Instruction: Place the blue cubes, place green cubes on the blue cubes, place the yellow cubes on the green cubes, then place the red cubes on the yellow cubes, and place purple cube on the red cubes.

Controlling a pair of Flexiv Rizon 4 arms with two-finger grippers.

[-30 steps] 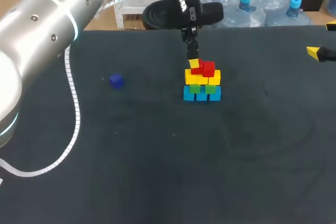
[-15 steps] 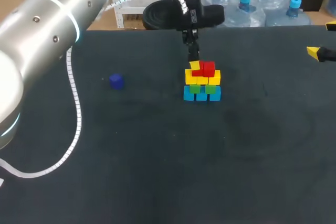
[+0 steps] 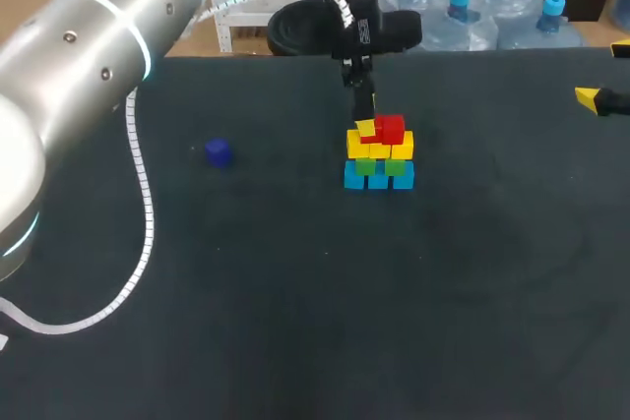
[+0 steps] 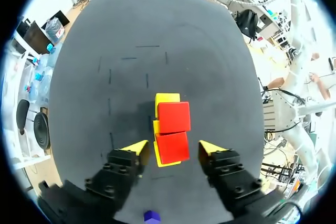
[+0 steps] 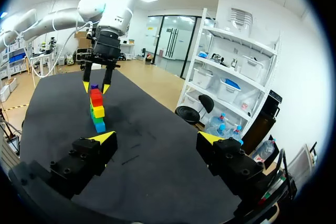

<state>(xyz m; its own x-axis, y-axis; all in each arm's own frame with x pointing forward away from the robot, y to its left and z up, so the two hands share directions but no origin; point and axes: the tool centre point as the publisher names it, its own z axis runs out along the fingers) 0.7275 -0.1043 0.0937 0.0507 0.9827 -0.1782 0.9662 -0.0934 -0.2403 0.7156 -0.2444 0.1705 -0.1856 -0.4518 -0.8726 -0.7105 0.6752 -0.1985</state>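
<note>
Blocky cube stack (image 3: 379, 154), matte dark table (image 3: 295, 292)

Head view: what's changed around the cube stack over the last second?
The left gripper stayed above the stack, and its yellow tip now hides more of the red cubes. Its jaws stand open either side of them; the jaws are opening wider. The stack, the purple cube and the right gripper stayed put.
</note>
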